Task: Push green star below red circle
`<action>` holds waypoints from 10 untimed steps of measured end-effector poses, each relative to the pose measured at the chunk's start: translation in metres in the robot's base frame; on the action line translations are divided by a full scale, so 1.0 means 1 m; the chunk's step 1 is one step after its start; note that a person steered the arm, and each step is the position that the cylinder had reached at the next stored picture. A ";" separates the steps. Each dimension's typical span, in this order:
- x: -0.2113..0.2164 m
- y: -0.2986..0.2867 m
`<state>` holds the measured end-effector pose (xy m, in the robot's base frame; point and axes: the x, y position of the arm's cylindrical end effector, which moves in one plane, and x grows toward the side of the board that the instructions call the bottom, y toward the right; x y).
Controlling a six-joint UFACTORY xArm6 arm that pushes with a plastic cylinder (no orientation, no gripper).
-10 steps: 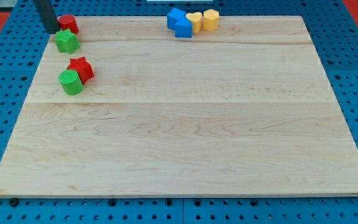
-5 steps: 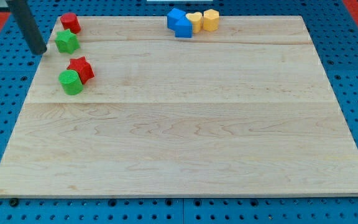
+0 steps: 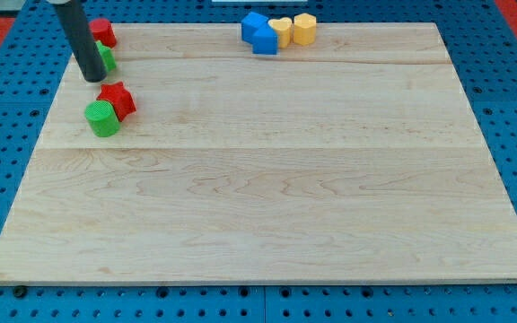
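Observation:
The green star lies near the board's top left corner, mostly hidden behind my dark rod. The red circle sits just above it, close to the board's top edge. My tip rests on the board at the star's lower left edge, just above the red star. I cannot tell if the tip touches the green star.
A green cylinder touches the red star's lower left side. Two blue blocks, a yellow heart and a yellow block cluster at the top middle. The wooden board lies on a blue pegboard.
My tip moved from the red circle's left side, out past the board's left edge, then back right to the green star's lower left. The blocks look unmoved.

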<state>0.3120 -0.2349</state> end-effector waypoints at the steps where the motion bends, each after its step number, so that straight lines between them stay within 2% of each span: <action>1: -0.007 0.005; 10: -0.048 0.000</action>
